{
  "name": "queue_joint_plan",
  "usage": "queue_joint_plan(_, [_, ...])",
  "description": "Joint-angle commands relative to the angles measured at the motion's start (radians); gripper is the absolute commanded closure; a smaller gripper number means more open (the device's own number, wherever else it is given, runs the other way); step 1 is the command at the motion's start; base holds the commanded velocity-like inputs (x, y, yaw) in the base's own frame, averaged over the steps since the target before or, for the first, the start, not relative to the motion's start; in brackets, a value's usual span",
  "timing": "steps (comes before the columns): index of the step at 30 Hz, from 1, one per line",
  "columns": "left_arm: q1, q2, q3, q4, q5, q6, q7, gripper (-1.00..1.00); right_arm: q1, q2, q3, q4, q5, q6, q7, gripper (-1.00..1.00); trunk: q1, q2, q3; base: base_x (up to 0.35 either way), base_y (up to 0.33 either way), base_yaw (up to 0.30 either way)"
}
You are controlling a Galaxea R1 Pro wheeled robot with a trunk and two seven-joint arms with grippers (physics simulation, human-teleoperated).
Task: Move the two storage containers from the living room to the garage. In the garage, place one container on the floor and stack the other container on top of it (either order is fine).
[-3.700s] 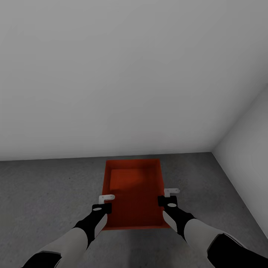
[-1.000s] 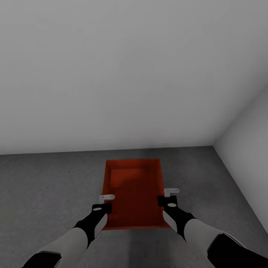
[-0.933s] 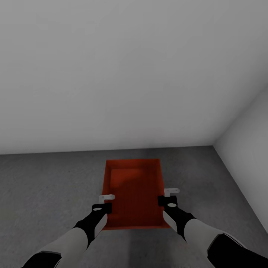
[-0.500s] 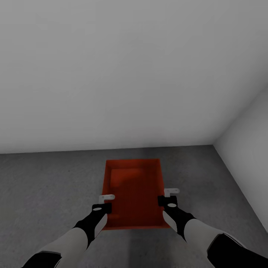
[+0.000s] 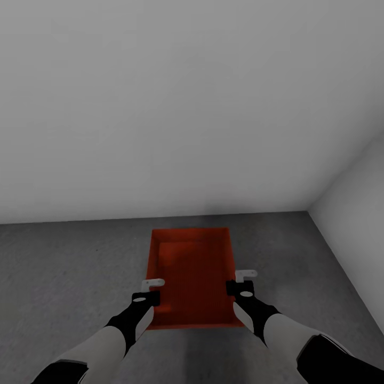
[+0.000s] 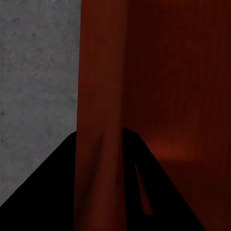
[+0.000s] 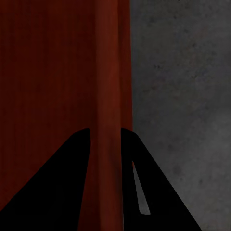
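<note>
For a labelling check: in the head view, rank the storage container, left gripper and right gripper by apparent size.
1. storage container, by far the largest.
2. left gripper and right gripper look alike; no ranking between them.

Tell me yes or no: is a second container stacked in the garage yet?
No: the head view shows one container held between the left gripper and right gripper over the floor.

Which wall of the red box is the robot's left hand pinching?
The long side wall on the robot's left, pinched by the left gripper. The opposite long wall sits between the right gripper fingers; the short end walls go ungripped.
</note>
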Motion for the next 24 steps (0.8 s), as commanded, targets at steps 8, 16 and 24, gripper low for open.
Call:
queue_joint_plan(8, [0.000,0.001,0.014,-0.004,-0.012,0.007,0.054,1.00,-0.001,-0.014,-0.012,0.063,-0.012,-0.007,-0.023,1.00,0.000,0.000,-0.001,0.005,0.000,0.000])
queue_joint_plan(16, [0.000,0.001,0.014,-0.004,-0.012,0.007,0.053,1.00,-0.001,-0.014,-0.013,0.063,-0.012,-0.007,-0.023,1.00,0.000,0.000,-0.001,0.229,0.000,0.000])
queue_joint_plan(24, [0.000,0.001,0.014,-0.004,-0.012,0.007,0.054,1.00,-0.001,-0.014,-0.013,0.063,-0.012,-0.006,-0.023,1.00,0.000,0.000,-0.001,0.131,0.000,0.000])
